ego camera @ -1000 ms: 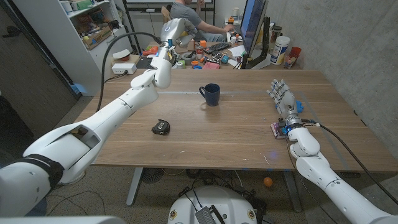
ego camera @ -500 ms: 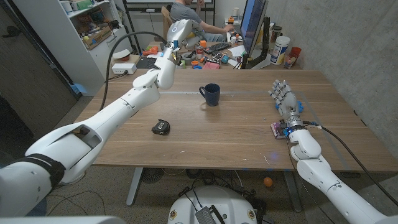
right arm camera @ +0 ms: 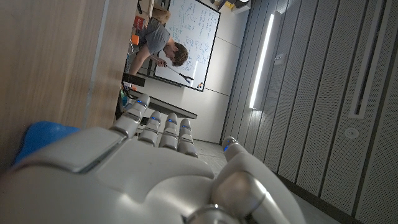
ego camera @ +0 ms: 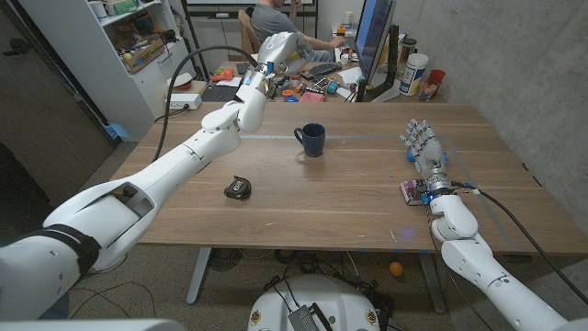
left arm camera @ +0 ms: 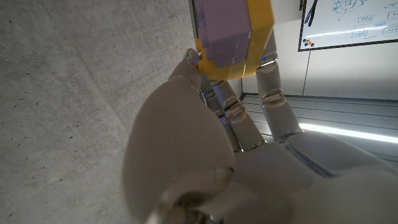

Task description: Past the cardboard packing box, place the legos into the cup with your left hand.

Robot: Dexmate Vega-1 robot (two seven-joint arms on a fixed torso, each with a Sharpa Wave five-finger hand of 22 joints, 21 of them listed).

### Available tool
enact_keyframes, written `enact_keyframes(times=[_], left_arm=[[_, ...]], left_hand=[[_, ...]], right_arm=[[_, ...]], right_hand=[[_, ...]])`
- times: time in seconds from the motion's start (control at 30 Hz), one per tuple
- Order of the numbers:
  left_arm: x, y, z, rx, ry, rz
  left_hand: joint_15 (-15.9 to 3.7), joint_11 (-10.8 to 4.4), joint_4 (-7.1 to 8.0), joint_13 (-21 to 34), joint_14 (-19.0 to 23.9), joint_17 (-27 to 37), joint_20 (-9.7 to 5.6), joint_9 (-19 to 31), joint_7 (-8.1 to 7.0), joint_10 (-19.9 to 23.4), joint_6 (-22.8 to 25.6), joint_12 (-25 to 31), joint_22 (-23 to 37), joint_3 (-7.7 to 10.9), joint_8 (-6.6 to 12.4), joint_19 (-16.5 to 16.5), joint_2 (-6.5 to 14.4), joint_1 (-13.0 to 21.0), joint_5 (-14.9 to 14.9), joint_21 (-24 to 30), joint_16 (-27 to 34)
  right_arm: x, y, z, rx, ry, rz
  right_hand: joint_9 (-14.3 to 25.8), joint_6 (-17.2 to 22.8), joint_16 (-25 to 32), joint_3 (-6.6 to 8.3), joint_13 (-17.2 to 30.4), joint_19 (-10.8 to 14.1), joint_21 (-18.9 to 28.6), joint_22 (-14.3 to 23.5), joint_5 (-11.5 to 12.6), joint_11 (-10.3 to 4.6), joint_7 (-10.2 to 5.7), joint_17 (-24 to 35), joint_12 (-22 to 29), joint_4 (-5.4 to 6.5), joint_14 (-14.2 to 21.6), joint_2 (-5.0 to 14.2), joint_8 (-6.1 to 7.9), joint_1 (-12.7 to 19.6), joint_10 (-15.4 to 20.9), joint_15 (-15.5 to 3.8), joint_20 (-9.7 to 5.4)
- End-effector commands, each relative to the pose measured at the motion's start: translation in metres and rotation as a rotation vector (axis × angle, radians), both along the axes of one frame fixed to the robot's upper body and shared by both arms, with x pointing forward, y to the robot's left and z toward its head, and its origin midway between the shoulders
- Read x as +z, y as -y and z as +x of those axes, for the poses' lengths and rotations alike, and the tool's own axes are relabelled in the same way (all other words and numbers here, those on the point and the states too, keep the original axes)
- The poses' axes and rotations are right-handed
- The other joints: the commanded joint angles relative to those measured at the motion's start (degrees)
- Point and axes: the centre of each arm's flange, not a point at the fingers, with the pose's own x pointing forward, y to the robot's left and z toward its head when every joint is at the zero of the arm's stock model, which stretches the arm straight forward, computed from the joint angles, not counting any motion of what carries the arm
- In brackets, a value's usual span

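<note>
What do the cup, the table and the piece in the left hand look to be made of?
Cup: dark blue, glossy, likely glazed ceramic.
Table: wood or wood-look laminate, matte, with visible grain.
Lego piece: purple and yellow, smooth with sharp edges, likely moulded plastic, held by the left hand.

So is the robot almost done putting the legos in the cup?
Partway. Done: the left hand has picked up the purple and yellow lego block and holds it in its fingers. In hand: that arm is raised beyond the table's far edge, not over the dark blue mug. Left: carrying the block over the mug and dropping it in.
</note>
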Motion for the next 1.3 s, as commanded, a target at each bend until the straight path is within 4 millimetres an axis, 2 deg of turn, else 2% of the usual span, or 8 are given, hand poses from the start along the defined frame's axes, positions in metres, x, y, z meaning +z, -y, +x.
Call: enact_keyframes(times=[0.03, 0.6, 0.87, 1.3], left_arm=[[-0.014, 0.012, 0.002, -0.017, -0.026, 0.056], [-0.045, 0.012, 0.013, -0.039, -0.091, 0.056], [-0.052, 0.009, 0.016, -0.029, -0.066, 0.056], [-0.063, 0.014, 0.034, -0.032, -0.07, 0.039]], left_hand=[[-3.49, 0.02, -0.79, 0.2, 0.7, 0.1, -9.97, 0.2, 0.05, 0.4, 0.7, -0.4, 0.2, 1.19, -0.31, -3.9, 3.3, 3.9, 0.2, 0.5, 0.0], [-3.49, -0.13, -0.82, 0.4, 0.8, 0.4, -9.94, 0.3, 0.02, 0.4, 1.0, -0.7, 0.0, 1.38, -0.55, -4.4, 3.2, 3.9, 0.2, 1.2, -0.3], [-3.49, -0.09, -0.83, 0.6, 0.9, 0.5, -9.93, 0.3, 0.09, 0.5, 1.0, -0.7, -0.1, 1.48, -0.71, -4.6, 3.1, 3.9, 0.3, 1.5, -0.5], [-3.49, -0.02, -0.85, 0.7, 0.9, 0.7, -9.92, 0.3, 0.05, 0.7, 1.3, -1.0, -0.2, 1.58, -0.86, -4.9, 3.0, 3.9, 0.2, 2.1, -0.7]], right_arm=[[-0.001, 0.003, -0.003, -0.003, 0.005, 0.004], [0.001, 0.004, -0.002, -0.006, 0.005, -0.005], [0.003, 0.003, -0.003, -0.008, 0.01, -0.008], [0.003, 0.002, -0.006, -0.015, 0.016, -0.007]], right_hand=[[0.2, 0.6, -0.1, -0.16, 0.2, 0.0, 0.3, 0.1, 0.3, 0.12, -0.05, 0.2, 0.0, -0.02, 0.3, -0.06, 0.13, -0.3, 0.3, 0.01, -0.35], [0.2, 0.7, -0.1, -0.27, 0.2, 0.0, 0.3, 0.1, 0.4, 0.16, -0.1, 0.2, 0.0, 0.0, 0.4, -0.05, 0.13, -0.3, 0.4, -0.01, -0.35], [0.2, 0.7, -0.1, -0.31, 0.2, 0.0, 0.3, 0.1, 0.4, 0.05, -0.04, 0.2, 0.0, 0.01, 0.3, -0.05, 0.12, -0.3, 0.4, 0.02, -0.35], [0.2, 0.9, 0.0, -0.42, 0.2, 0.0, 0.3, 0.1, 0.4, 0.17, -0.07, 0.2, 0.1, 0.02, 0.6, -0.07, 0.16, -0.3, 0.7, -0.01, -0.26]])
